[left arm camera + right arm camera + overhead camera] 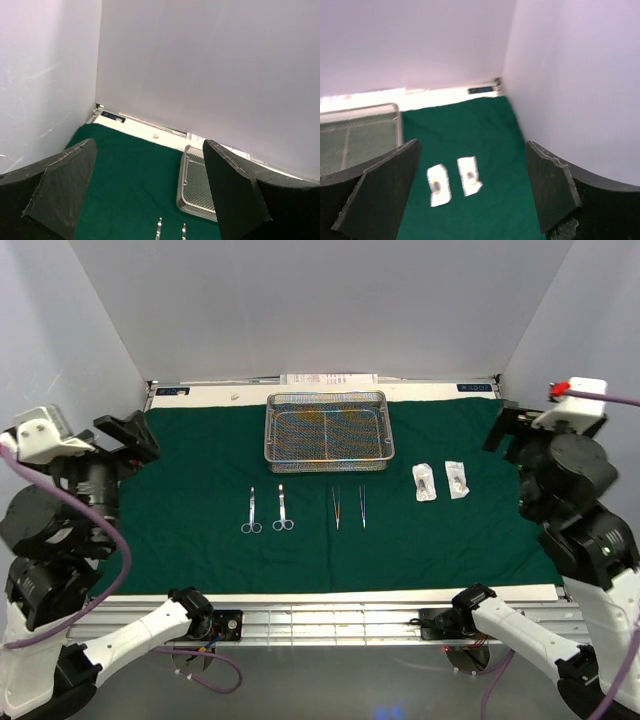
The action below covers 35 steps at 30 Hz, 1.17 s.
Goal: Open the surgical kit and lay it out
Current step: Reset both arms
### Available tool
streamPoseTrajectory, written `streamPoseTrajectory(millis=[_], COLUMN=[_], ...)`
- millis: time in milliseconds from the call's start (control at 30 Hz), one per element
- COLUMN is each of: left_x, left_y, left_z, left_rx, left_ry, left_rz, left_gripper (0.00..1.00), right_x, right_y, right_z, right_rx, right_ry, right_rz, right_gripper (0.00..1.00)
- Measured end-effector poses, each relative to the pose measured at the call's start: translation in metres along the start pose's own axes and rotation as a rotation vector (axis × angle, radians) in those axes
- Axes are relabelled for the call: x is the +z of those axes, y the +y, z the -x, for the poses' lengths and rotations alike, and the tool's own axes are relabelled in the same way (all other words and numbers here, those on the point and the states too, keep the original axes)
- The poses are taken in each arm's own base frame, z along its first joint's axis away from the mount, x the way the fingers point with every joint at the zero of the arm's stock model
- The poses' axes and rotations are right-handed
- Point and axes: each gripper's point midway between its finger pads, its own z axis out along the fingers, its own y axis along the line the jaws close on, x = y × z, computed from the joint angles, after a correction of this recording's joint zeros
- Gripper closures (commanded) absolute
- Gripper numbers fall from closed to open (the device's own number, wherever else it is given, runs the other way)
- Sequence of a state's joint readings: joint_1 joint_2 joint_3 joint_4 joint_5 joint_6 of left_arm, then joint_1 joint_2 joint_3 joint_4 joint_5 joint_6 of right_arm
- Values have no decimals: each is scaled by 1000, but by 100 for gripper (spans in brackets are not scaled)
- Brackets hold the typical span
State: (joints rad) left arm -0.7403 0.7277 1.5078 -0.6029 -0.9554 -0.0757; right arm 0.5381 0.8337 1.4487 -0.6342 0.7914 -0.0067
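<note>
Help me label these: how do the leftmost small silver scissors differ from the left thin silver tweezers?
The leftmost small silver scissors have ring handles; the left thin silver tweezers are a plain strip. The scissors lie left of the tweezers. Both rest flat on the dark green cloth.

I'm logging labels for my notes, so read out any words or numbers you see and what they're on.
Nothing legible.
Left dark label on the table's back rail: too small to read.
Right dark label on that rail: too small to read.
Two white packets: markings blurred.
</note>
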Motion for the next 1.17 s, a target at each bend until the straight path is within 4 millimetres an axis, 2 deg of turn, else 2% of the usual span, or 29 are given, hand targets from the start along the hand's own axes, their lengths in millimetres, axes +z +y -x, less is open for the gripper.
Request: streamPoseTrajectory(millis=[100,267,400,567,733,1167], left_x=[-8,-17,-21,-22,-23,-26], left_y=[14,31,42,49,54,60], left_z=[18,40,51,61,71,83], left_rx=[-2,-4,2,20,20,9], left_ry=[-37,-86,-117,-147,-187,-230], left_rz=[8,32,56,81,98,119], left_gripper=[2,2,2,2,2,2], right_x=[-20,-50,-74,-96,-105,-99], right_y=[-32,-70,-96,-117,-126,-120], right_z=[16,29,35,43,48,44], right_rx=[-10,16,63,132,188,189], right_ry=[-58,-128,-186,-257,-290,-278], right_rz=[-68,-137,-167,-163,-147,-124], right_gripper=[10,10,10,10,10,10])
